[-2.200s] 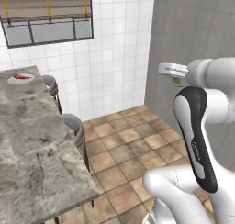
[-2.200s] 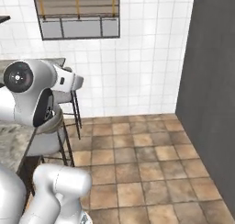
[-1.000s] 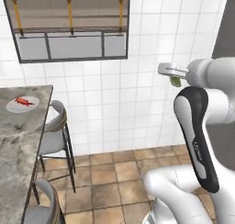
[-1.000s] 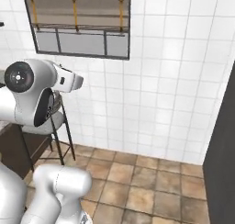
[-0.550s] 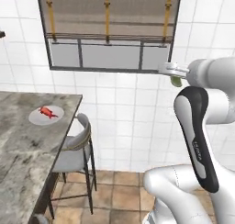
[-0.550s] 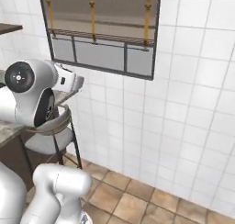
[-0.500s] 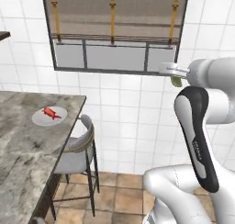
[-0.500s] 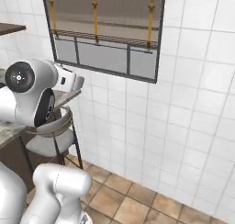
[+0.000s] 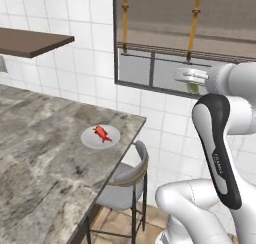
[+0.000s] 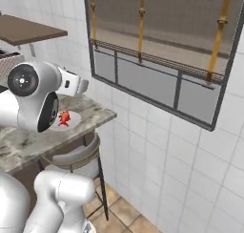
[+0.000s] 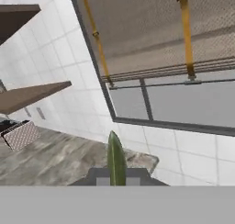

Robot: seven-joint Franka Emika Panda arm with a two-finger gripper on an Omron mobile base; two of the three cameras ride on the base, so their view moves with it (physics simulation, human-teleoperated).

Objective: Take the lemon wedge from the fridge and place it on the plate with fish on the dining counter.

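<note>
The gripper [image 11: 116, 179], clamped tight on the lemon wedge [image 11: 115, 161], carries it (transport step); next it must reach left over the plate [image 9: 100, 137] with fish [image 9: 102, 133].

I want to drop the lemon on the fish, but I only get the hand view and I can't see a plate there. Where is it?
Observer: In the left base view the plate lies near the corner of the counter, at the window end.
Operator: Is the fish on it?
Observer: Yes, a red fish lies in the middle of it.
Operator: Is my lemon over it?
Observer: No. The wedge, held in the shut jaws, hangs high and off to the plate's right, in front of the window.
</note>
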